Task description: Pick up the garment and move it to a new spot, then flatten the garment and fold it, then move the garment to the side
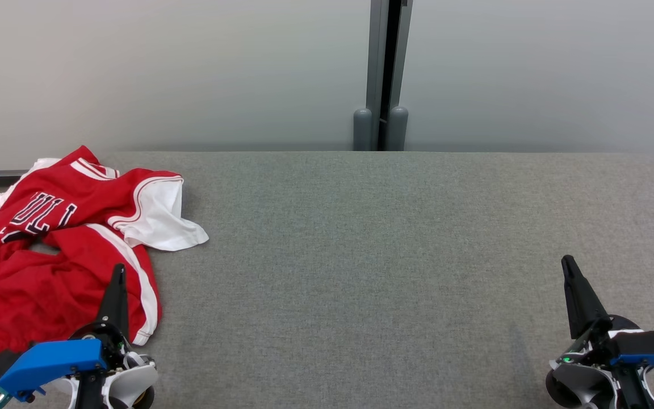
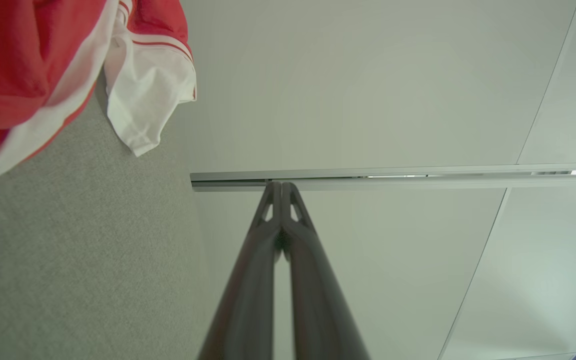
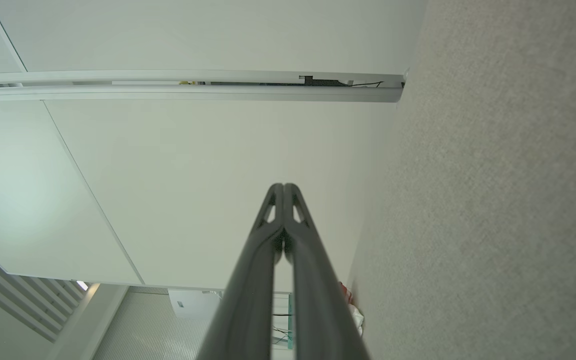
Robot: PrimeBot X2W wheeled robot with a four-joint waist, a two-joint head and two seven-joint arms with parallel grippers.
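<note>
Lying crumpled, red garment (image 1: 43,284), left tool (image 1: 118,271) closed nearby

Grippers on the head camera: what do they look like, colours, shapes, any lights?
The left gripper has long dark fingers tapering to a point, on a blue housing over a white rounded shell. The right gripper matches, with a small green light at its base. Wrist views show triangular cut-outs near the fingertips.

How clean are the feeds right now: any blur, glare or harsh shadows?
Head view: soft even light, sharp, a faint shadow under the garment. Left wrist view: left tool blurs near the lens, garment crisp. Right wrist view: right tool blurred low, mild glow on the wall.
</note>
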